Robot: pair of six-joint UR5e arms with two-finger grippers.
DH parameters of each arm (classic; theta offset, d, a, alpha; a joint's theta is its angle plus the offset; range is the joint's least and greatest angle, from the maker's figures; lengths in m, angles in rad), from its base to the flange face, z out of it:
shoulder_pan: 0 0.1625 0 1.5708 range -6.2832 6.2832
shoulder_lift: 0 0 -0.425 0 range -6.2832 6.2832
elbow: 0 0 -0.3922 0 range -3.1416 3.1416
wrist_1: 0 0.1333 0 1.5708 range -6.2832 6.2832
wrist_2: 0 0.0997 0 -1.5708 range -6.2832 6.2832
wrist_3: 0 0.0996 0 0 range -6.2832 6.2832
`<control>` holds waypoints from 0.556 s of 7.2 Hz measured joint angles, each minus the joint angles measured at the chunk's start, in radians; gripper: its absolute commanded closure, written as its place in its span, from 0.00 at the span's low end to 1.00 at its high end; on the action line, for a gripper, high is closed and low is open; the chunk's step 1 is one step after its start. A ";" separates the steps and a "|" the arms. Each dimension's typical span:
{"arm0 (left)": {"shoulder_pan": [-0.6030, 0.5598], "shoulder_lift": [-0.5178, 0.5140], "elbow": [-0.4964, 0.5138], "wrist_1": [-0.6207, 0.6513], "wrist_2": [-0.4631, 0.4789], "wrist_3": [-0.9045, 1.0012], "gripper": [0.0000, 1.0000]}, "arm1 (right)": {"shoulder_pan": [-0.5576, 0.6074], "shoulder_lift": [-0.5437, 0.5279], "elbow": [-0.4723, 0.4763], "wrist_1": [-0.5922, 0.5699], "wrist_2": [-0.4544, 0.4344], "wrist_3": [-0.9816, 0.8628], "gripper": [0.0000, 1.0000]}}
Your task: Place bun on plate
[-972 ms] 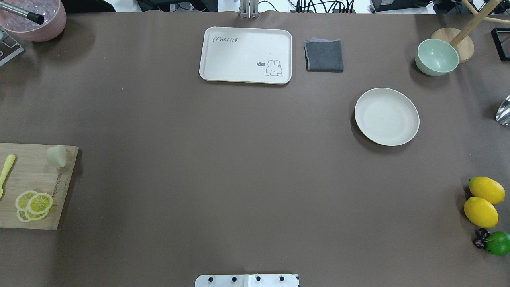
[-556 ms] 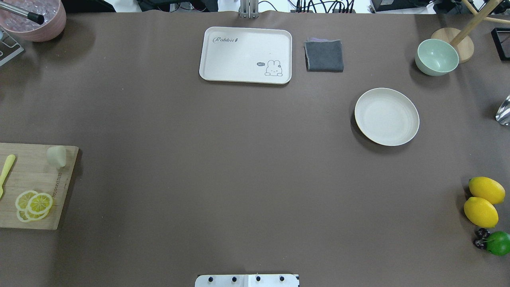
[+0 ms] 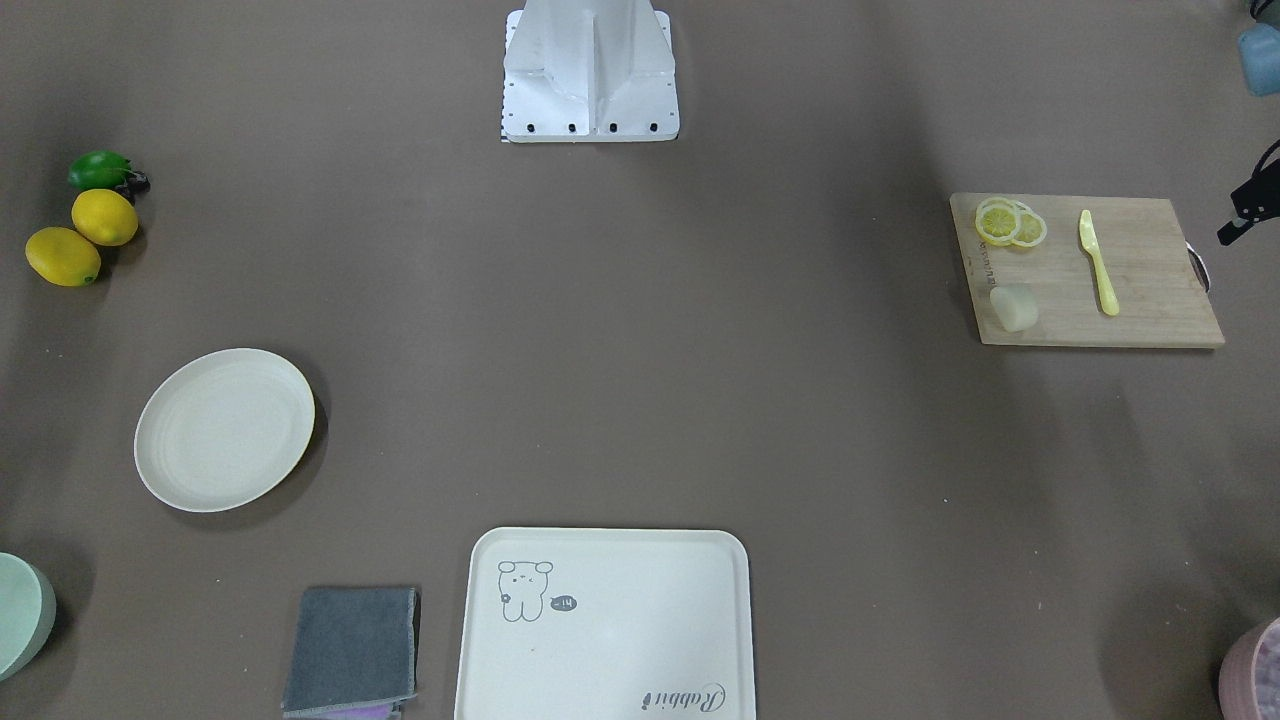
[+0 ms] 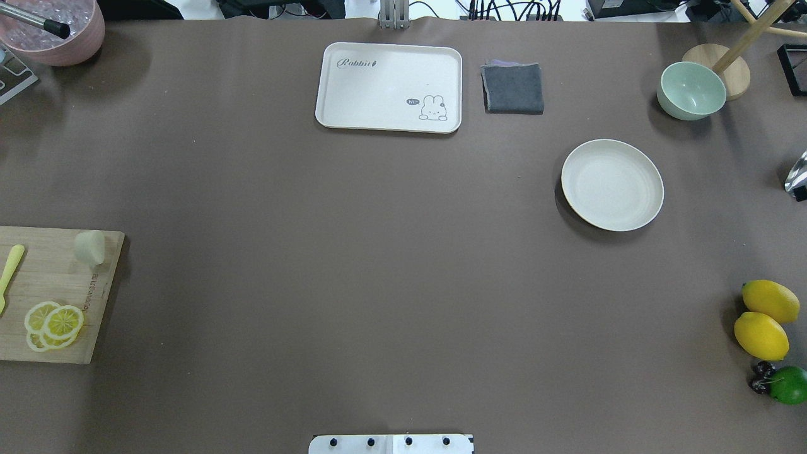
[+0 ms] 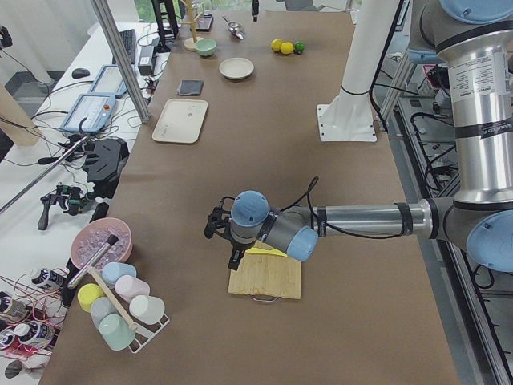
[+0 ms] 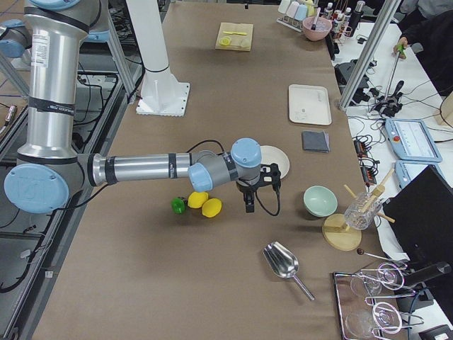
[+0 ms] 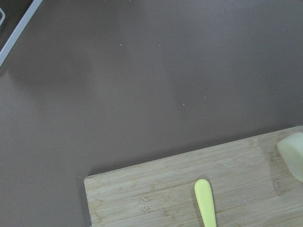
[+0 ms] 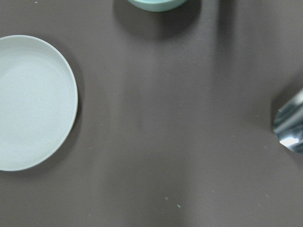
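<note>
The bun [image 4: 89, 247] [image 3: 1014, 306], a small pale rounded block, lies on the far corner of the wooden cutting board [image 4: 44, 296]; the left wrist view catches the bun [image 7: 293, 155] at its right edge. The round cream plate [image 4: 612, 185] [image 3: 225, 429] [image 8: 33, 101] stands bare on the right half of the table. My left gripper [image 5: 223, 243] hangs over the outer end of the board, away from the bun. My right gripper [image 6: 260, 197] hangs beside the plate, toward the table's end. Both are wide open.
Lemon slices [image 4: 53, 325] and a yellow knife [image 4: 9, 271] share the board. At the back are a cream tray [image 4: 389, 87], a grey cloth [image 4: 513, 88] and a green bowl [image 4: 691, 90]. A metal scoop [image 4: 797, 173], two lemons [image 4: 763, 318] and a lime [image 4: 788, 384] line the right edge.
Bun, plate and the other objects have stayed in place. A small dark part has come into the overhead view's right edge, just below the scoop.
</note>
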 measured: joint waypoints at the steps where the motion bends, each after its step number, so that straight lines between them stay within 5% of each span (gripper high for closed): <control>1: 0.004 -0.008 0.006 0.003 0.001 0.000 0.02 | -0.069 0.076 -0.034 0.006 -0.017 0.050 0.00; 2: 0.005 -0.014 0.012 0.002 0.000 -0.001 0.02 | -0.146 0.155 -0.088 0.010 -0.058 0.109 0.00; 3: 0.007 -0.017 0.014 0.003 0.001 -0.001 0.02 | -0.207 0.221 -0.149 0.014 -0.107 0.164 0.15; 4: 0.010 -0.019 0.014 0.002 0.001 -0.012 0.02 | -0.239 0.260 -0.192 0.016 -0.133 0.199 0.19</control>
